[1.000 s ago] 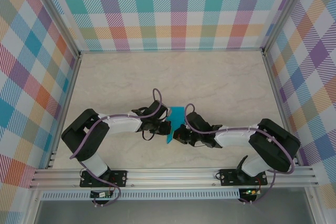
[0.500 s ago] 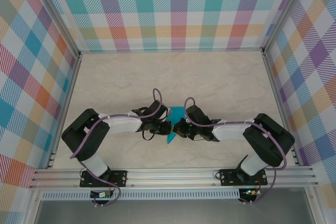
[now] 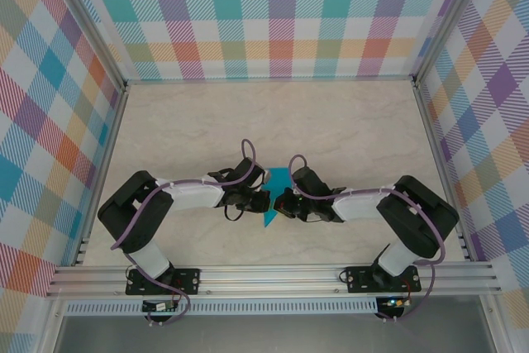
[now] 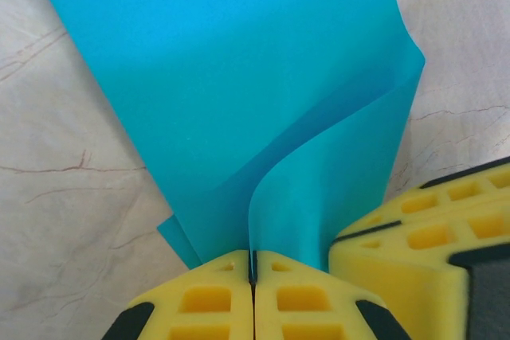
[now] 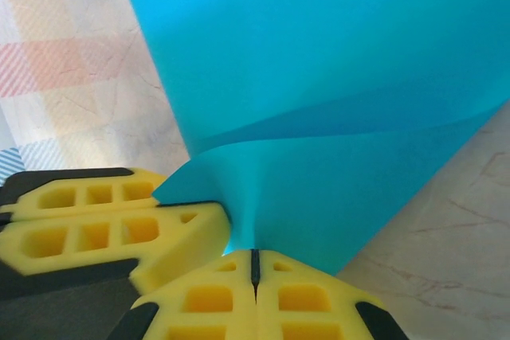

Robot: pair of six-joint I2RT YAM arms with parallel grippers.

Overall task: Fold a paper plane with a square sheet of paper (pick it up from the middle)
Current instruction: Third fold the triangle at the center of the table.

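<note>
The square sheet of paper is plain teal-blue, folded into a wedge whose narrow tip points toward the near edge of the table. It sits over the table's near middle, its layers curving apart rather than lying flat.

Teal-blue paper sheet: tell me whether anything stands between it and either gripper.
Nothing visible does. The left gripper and right gripper are each shut directly on the thin teal-blue folded paper sheet, close beside each other.
</note>
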